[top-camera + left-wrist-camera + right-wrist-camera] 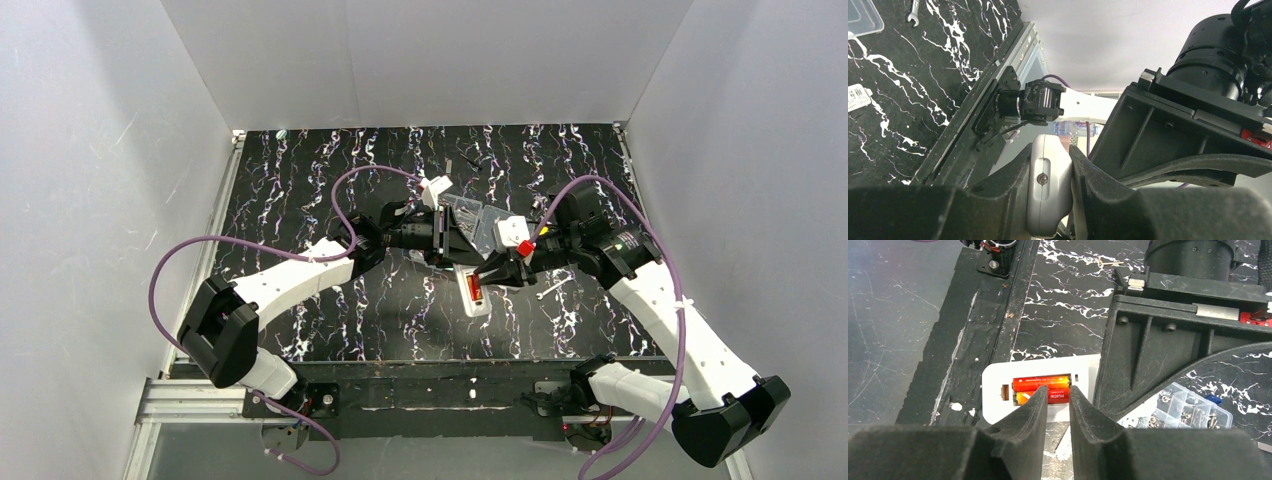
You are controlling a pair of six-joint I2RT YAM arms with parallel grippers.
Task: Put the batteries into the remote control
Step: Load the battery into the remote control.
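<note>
The remote control [478, 306] is held recess-up above the table [300, 180], about midway along its width and nearer the near edge than the far one, with two orange-red batteries [1040, 382] seated in it. The right arm reaches in from the near right corner, elbow out toward the right edge and forearm angled back to the middle. The right gripper [1058, 390] hangs tips-down right over the batteries, jaws narrowly apart with nothing between them; whether the tips touch the batteries I cannot tell. The left arm stretches from the near left corner to the table's middle, wrist rolled sideways. The left gripper [1050, 150] is clamped on the remote control's white end [1048, 195], bearing a slot and a screw, just beside a clear plastic box [475, 220].
</note>
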